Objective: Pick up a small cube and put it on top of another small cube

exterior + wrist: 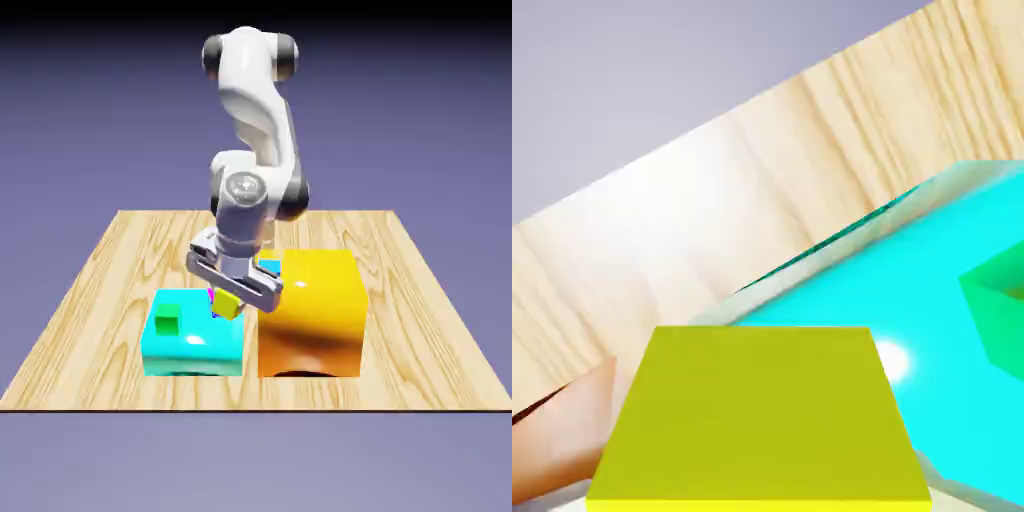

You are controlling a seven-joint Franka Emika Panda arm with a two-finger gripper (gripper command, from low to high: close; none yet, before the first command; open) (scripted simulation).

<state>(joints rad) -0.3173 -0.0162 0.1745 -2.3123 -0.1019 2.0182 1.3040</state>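
Your gripper (229, 303) has its jaws closed on the small plain yellow cube (228, 305), which in the hand view fills the lower middle and hides both fingertips. In the exterior view the cube hangs clear of the wooden table (100, 300), above the edge of the large glossy cyan block (195, 345) on the exterior view's right side of that block. So you can count the pickup as done: cube grasped and lifted. The placing is all that is left.

The target, the small cube with a magenta top and blue-purple sides (212, 296), shows only as a sliver just beside the yellow cube, toward the cyan block's far edge and mostly hidden behind the gripper. You cannot tell from here how well the two are lined up. I judge you need to carry the yellow cube over it, lower it and release.

A cube has no long axis. Its broad face looks squarely at the hand camera, and in the exterior view it sits slightly tilted, one corner lowest.

A small green cube (167, 321) rests on top of the cyan block. A big glossy orange-yellow block (312, 315) stands just beside the cyan block on the exterior view's right
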